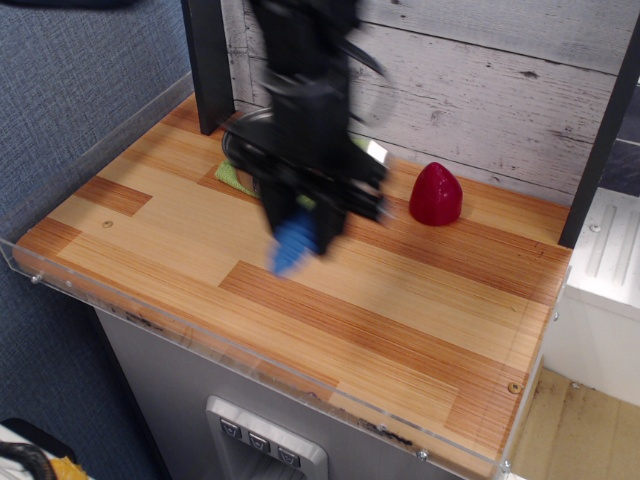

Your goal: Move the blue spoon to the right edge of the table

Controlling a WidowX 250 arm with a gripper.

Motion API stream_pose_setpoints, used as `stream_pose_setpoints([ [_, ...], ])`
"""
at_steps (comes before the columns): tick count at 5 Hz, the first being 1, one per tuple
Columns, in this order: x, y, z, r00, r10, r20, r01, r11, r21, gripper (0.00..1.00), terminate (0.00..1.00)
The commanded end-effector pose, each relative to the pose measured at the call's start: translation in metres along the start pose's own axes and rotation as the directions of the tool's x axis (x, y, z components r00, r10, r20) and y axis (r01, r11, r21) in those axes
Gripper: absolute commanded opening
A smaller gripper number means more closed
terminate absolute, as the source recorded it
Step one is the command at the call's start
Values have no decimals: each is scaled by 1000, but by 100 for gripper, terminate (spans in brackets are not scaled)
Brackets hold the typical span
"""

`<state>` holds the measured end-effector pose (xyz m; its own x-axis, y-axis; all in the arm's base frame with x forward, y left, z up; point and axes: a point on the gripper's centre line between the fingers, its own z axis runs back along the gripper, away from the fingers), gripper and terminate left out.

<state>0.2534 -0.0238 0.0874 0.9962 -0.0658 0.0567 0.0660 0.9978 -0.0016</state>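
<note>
My gripper (305, 232) is blurred with motion and hangs over the middle of the table (420, 330), lifted off the wood. It is shut on the blue spoon (292, 246). The ribbed blue handle sticks out below the fingers toward the front left. The shiny bowl glints past the gripper at the right, near the wall. The arm hides most of the pot behind it.
A red cone-shaped object (436, 194) stands at the back right. A green cloth (232, 176) peeks out left of the arm, under the hidden pot. A clear acrylic rim (250, 355) runs along the front edge. A dark post (208, 60) stands at the back left.
</note>
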Motion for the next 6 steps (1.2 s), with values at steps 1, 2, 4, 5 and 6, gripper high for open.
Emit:
stream_pose_setpoints([
  [1,7,-65,-22,999,-12,34,11,1000,26,0,0],
  [2,7,-72,-40,999,15,45,-16,999,37,0,0],
  [4,23,-73,-64,994,45,98,-51,997,52,0,0],
  [5,29,-75,-79,995,50,89,-55,997,59,0,0],
  [6,30,-75,-84,995,62,74,-65,997,42,0,0],
])
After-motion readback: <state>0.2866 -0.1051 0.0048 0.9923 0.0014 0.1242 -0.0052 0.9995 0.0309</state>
